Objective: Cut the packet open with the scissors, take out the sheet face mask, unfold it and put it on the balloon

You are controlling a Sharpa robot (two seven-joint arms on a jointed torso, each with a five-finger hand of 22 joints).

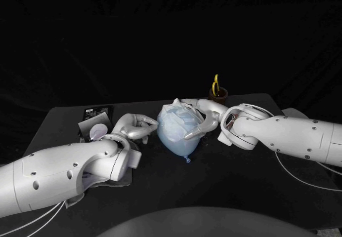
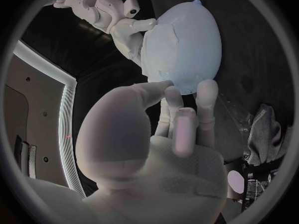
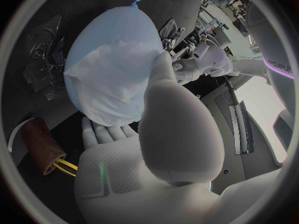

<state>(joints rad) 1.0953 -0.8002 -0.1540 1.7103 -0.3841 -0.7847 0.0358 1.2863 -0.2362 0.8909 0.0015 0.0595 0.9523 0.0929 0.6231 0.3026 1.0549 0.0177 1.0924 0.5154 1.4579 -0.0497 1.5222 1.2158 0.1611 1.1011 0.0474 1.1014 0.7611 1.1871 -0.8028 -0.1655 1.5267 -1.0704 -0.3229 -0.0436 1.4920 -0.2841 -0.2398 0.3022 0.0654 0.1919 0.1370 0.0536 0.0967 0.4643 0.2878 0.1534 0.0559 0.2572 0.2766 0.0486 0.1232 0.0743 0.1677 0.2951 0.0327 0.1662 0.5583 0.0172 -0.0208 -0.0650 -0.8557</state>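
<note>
A black table (image 1: 235, 173) seen from above, described left to right. At the far left lies the opened packet (image 1: 96, 117), flat and well apart from the action. Next comes the left hand (image 1: 135, 127), holding nothing; its fingers (image 2: 207, 92) are loosely curled towards the balloon's left flank, tips just beside the mask's edge, though contact cannot be confirmed. At the centre the pale blue balloon (image 1: 174, 143) lies on its side, its long axis running away from the robot, with the knot (image 1: 187, 159) at the near end. The white sheet face mask (image 1: 178, 118) is draped, wrinkled, over the far, rounded half. The right hand (image 1: 208, 116) cradles the balloon's right side, fingers (image 3: 106, 132) at its far side and thumb lying across the mask. Behind it stands a brown cup (image 1: 219, 93) holding the yellow-handled scissors (image 1: 216, 81). Both hands flank the balloon; the left, being free, seems better placed to smooth the mask.
</note>
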